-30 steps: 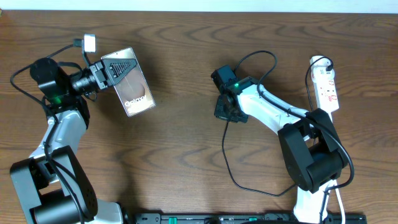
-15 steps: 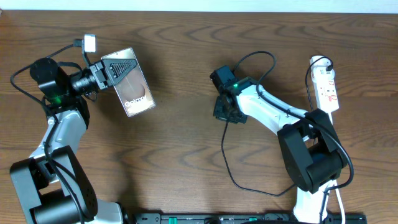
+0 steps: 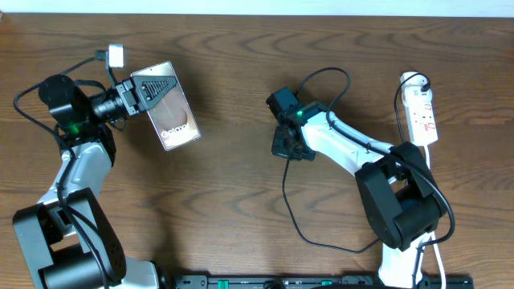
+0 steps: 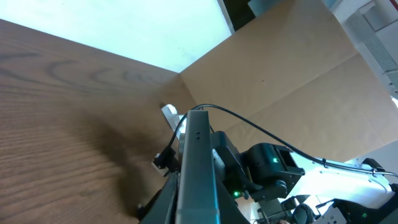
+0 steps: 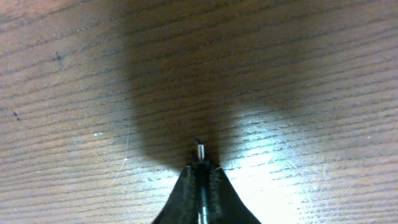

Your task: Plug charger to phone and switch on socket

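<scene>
1. Dark wood-grain table point(image 3: 241, 48) fills the whole area, with one arm at each side.
2. At the far left, the left gripper point(image 3: 138, 93) is clamped on one end of the phone point(image 3: 173, 112). The white-lettered face looks upward, and the wrist view sees the phone edge-on point(image 4: 196, 168).
3. Near the middle, the right gripper point(image 3: 287, 143) points down at the wood, well apart from the phone. Its fingers point(image 5: 214, 186) are pinched together on the charger point(image 3: 287, 209), whose small tip point(image 5: 199, 149) pokes out just over the tabletop.
4. Far right, the white socket point(image 3: 422, 112) lies flat behind the right arm.
5. From the pinch, the thin black cable loops toward the near edge.
</scene>
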Motion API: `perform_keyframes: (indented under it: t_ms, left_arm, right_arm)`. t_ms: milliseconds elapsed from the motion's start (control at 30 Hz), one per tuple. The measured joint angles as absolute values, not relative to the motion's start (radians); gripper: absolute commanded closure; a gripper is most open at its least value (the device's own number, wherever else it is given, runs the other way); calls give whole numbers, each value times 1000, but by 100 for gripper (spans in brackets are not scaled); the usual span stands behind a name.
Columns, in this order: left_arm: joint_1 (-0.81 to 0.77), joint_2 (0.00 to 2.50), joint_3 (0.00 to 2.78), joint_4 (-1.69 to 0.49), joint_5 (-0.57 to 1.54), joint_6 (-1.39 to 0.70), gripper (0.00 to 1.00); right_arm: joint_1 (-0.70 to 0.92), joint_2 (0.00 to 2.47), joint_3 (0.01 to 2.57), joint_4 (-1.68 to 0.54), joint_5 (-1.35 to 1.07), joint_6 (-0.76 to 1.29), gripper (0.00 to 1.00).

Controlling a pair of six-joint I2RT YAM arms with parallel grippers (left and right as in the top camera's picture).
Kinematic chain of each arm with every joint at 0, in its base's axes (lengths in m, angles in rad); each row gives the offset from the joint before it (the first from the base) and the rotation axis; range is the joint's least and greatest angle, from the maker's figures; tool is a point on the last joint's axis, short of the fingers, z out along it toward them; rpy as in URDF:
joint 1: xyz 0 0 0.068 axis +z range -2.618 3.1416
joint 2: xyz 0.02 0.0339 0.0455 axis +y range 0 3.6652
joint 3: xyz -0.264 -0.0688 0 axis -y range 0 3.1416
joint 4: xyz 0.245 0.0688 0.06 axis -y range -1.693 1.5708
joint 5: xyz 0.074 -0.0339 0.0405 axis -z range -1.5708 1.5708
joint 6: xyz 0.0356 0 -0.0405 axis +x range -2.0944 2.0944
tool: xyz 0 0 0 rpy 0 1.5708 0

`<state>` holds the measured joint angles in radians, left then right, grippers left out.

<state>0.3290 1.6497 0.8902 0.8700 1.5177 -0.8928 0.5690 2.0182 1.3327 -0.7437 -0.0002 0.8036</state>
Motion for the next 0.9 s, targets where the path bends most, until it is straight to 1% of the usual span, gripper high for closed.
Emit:
perform_keyframes:
  t_ms: [300,467,600,800,833,900]
  left_arm:
    - [329,1650,890,870,1518,-893,93]
    - [329,1650,890,870,1518,-893,93]
    - [329,1650,890,870,1518,-893,93]
    - [329,1650,890,870,1518,-893,92]
    - [329,1650,890,870,1518,-893,93]
    - [329,1650,890,870,1518,-893,93]
  right_arm:
    - [569,2018,1333,-745,0,804,99]
    - [569,2018,1333,-745,-1,805,89]
    - [574,2018,1333,-744,-3,804,87]
    - [575,2018,1333,-746,-4,803,76]
    - [575,2018,1333,-746,-5,803,71]
    - [576,2018,1334,-747,-9,802,69]
